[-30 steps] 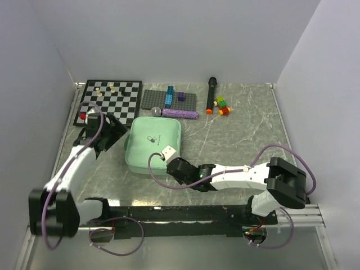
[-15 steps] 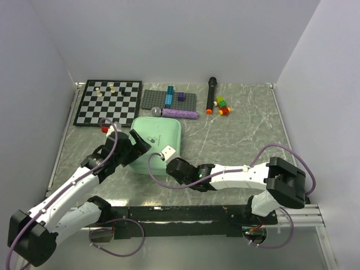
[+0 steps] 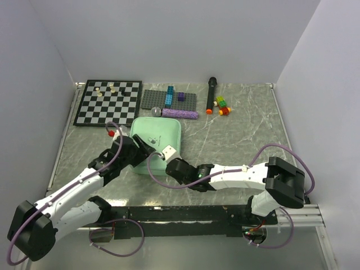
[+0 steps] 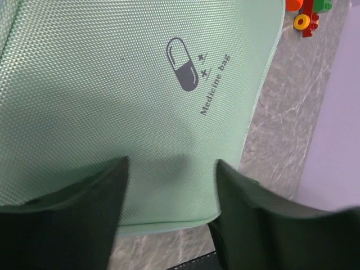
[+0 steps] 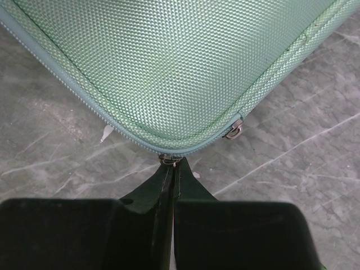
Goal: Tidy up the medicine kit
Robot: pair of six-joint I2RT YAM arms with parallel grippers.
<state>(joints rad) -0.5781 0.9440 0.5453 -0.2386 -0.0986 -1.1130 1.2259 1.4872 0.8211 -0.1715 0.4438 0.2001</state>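
Observation:
The medicine kit (image 3: 160, 132) is a mint-green zip case lying closed on the table, pill logo (image 4: 183, 72) up. My left gripper (image 3: 138, 151) is open just above the lid near its near-left edge; in the left wrist view (image 4: 171, 180) both dark fingers stand apart over the green fabric (image 4: 140, 84). My right gripper (image 3: 169, 163) is at the case's near-right corner. In the right wrist view (image 5: 173, 164) its jaws are shut on a small metal zipper pull (image 5: 169, 160) at the zip seam of the case (image 5: 169, 62). A second pull ring (image 5: 233, 131) hangs free to the right.
A chessboard (image 3: 109, 101) with a few pieces lies at the back left. A grey studded plate (image 3: 169, 101) with bricks and a purple bar (image 3: 180, 114) lies behind the kit. A black microphone (image 3: 211, 93) and coloured bricks (image 3: 223, 106) lie at the back right.
My left arm swung from beside the chessboard toward the right and nearer, and its open gripper now hovers over the kit's lid. The right gripper stayed at the corner.

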